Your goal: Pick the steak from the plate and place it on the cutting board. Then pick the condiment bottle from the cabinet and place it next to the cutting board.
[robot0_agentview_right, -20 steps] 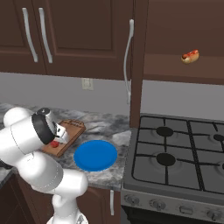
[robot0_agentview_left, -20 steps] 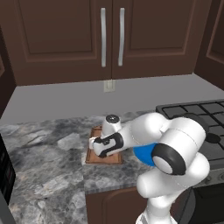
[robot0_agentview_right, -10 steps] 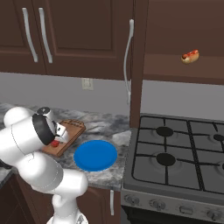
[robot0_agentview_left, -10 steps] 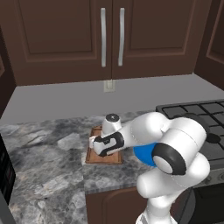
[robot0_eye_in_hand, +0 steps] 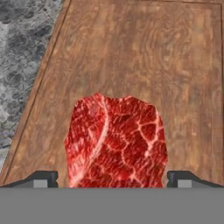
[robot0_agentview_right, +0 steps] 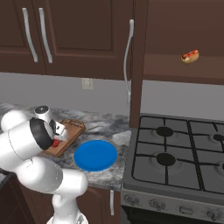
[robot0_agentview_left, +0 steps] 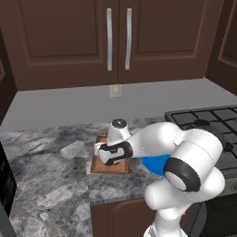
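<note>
Steak (robot0_eye_in_hand: 116,142), a flat marbled chunk of raw red meat, lies on our rectangular brown wooden cutting board (robot0_eye_in_hand: 144,57); pincer (robot0_eye_in_hand: 112,178) spread wide, tips either side, nothing clamped. We judge step one finished. Next: lift clear, fetch bottle from cabinet.

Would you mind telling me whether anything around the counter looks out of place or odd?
One thing: a hot dog in a bun sits alone on the open dark brown cabinet shelf above the stove, an odd spot for food. The raw red steak lies flat on the brown wooden cutting board, nothing spilled.
</note>
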### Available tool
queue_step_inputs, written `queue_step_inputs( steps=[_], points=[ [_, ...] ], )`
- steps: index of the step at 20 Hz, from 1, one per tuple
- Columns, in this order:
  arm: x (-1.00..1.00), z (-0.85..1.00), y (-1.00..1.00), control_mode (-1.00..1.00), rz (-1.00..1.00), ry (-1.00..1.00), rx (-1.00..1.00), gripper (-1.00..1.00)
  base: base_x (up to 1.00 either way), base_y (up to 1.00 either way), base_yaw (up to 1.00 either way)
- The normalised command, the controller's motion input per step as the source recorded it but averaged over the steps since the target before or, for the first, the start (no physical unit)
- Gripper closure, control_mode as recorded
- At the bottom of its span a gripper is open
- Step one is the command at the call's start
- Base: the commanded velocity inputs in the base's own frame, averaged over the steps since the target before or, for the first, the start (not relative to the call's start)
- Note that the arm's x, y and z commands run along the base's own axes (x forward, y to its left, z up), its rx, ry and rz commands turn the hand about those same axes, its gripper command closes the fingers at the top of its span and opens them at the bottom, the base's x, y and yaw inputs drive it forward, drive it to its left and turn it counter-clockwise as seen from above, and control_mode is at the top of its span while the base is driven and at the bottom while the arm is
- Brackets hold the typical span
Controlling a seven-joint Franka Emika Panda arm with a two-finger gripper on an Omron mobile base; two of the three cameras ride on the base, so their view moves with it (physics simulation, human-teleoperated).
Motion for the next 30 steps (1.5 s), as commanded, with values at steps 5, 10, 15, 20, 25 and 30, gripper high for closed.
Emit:
queue_step_inputs(
  steps=[5,10,15,20,25,30],
  points=[
    [-0.15,0.29,-0.01,-1.00,0.01,-0.06,0.00,-1.00,0.00,0.00,0.00],
    [-0.22,0.37,-0.03,-1.00,0.00,-0.04,0.00,-1.00,0.00,0.00,0.00],
    [-0.22,0.39,-0.08,-1.00,0.00,-0.04,0.00,-1.00,0.00,0.00,0.00],
    [-0.20,0.34,-0.10,-1.00,0.04,-0.02,0.00,-1.00,0.00,0.00,0.00],
    [-0.22,0.24,-0.10,-1.00,0.11,-0.01,0.00,-1.00,0.00,0.00,0.00],
    [-0.26,0.19,-0.03,-1.00,0.15,-0.02,0.00,-1.00,0.00,0.00,0.00]
  ],
)
